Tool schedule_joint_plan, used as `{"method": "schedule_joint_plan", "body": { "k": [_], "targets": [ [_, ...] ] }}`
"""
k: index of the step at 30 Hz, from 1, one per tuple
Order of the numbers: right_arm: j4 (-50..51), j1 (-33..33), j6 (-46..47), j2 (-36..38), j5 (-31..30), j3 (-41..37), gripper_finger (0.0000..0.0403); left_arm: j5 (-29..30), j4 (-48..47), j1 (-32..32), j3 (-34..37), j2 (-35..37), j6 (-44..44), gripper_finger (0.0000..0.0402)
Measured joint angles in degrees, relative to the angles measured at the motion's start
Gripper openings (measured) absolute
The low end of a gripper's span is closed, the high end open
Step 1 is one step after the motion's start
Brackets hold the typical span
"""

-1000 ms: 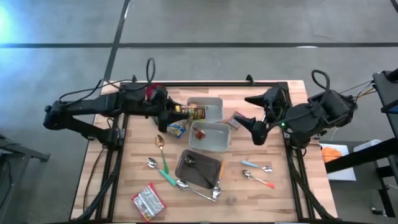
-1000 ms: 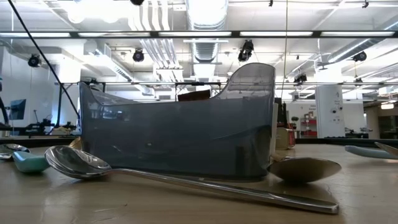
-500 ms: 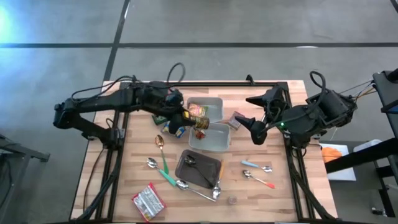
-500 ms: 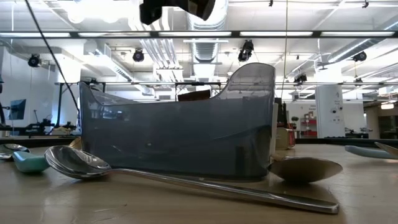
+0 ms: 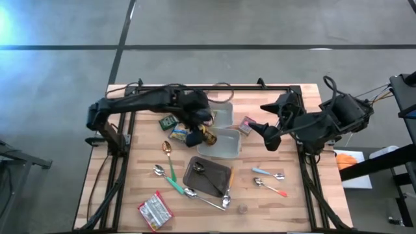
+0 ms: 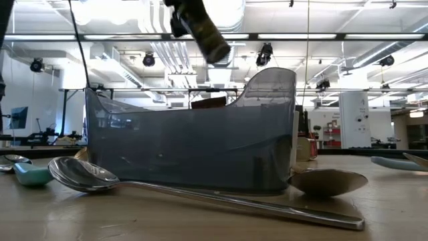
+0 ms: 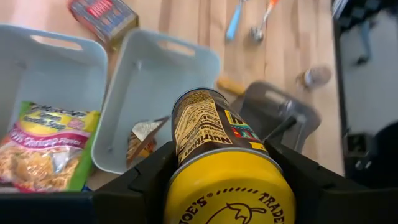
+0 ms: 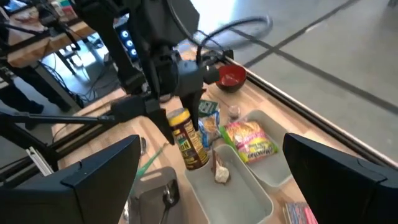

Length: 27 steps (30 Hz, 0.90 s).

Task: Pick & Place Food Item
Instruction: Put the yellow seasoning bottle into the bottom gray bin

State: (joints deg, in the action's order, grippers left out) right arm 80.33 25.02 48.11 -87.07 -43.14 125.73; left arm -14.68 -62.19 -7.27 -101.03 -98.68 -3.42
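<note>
A can with a brown label and a yellow lid hangs tilted in my left gripper, over the near white bin; the low view shows the can high in the air. A small packet lies in that bin. In the far white bin lies a noodle packet. My right gripper waits open above the table's right side, holding nothing. My left gripper pinches the can's round wall at its lid end between the two fingers, which lie along the can. They slant down from the table's far left. The can is lifted clear, lid up and bottom end tilted down toward the near bin.
A dark tray with a spoon sits near the bins. Spoons lie left of it, more spoons to its right. A red-and-white packet is at the near left, a red box right of the bins, and a blue packet left.
My left gripper has carried the can toward the table's right and near edges and well down, tipping from level to steeply downward. The can, lying level before, now slants with its bottom end down over the near bin.
</note>
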Motion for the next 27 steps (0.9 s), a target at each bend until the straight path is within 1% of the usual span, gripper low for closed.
{"method": "schedule_joint_plan", "body": {
  "k": [6, 18, 27],
  "targets": [
    [1.85, 0.25, 2.08, -0.17, 0.22, -0.24, 0.0389, -0.18, -2.51, 0.57, 0.02, -5.12, 5.10, 0.0209],
    [2.30, 0.26, 1.86, -0.18, 0.22, -2.73, 0.0389, -0.04, -2.51, 2.71, 0.07, -11.31, 11.25, 0.0209],
    [2.28, 0.26, 2.26, -0.15, 0.27, -3.93, 0.0389, 5.11, -2.08, 2.82, 0.07, -14.68, 15.47, 0.0209]
  ]
}}
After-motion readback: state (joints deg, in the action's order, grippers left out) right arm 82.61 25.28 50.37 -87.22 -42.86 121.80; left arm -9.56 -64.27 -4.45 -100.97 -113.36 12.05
